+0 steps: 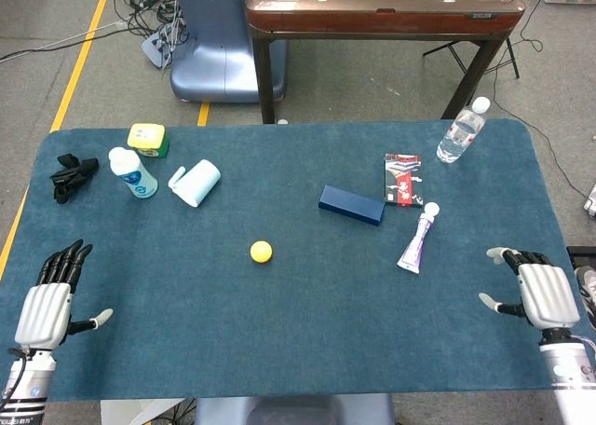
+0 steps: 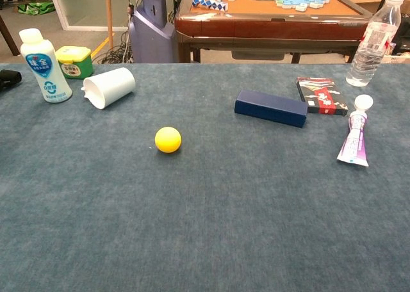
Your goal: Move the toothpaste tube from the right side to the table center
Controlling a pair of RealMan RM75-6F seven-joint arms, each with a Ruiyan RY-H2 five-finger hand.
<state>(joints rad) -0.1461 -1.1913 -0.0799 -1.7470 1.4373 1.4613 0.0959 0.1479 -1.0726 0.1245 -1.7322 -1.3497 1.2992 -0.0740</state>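
Note:
A purple-and-white toothpaste tube (image 1: 418, 238) (image 2: 355, 137) with a white cap lies flat on the blue table, right of centre, cap pointing away from me. My right hand (image 1: 531, 291) hovers over the near right corner, fingers spread and empty, a short way right of and nearer than the tube. Low at the near left corner, my left hand (image 1: 51, 295) is open with fingers extended, holding nothing. Neither hand shows in the chest view.
A dark blue box (image 1: 351, 204) and a red-black card pack (image 1: 402, 178) lie just beyond the tube; a water bottle (image 1: 462, 130) stands at the far right. A yellow ball (image 1: 261, 251) sits mid-table. A tipped white cup (image 1: 196, 182), white bottle (image 1: 133, 172), green-yellow tub (image 1: 147, 139) and black item (image 1: 71, 174) occupy the far left.

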